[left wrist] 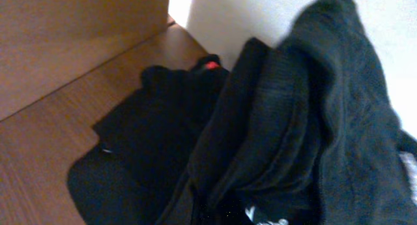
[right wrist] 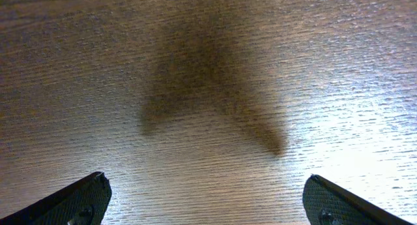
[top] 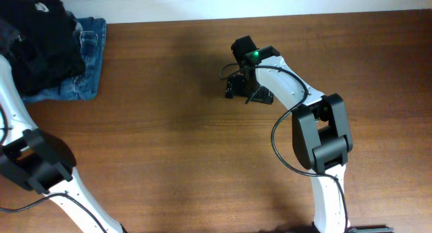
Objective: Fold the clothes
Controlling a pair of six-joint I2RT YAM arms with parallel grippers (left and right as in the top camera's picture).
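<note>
The T-shirt (top: 40, 37) lies in a dark, bunched heap at the far left corner of the bench (top: 169, 159), on top of a pair of blue jeans (top: 84, 64) whose denim shows along the heap's right and near edges. The left arm reaches up the left edge to that pile. Its end effector is closed, and in the left wrist view the black cloth gathers right where the fingers would be (the fingers themselves do not show), so it appears to have a pinch of the shirt. The right end effector (right wrist: 205, 186) hangs with its jaws wide apart and empty over bare wood, far of the bench's middle and well apart from the clothes.

By my judgement this is the closing step: putting the shirt onto the pile. Next the shirt needs to be let go on top of the jeans and left on the pile.
</note>
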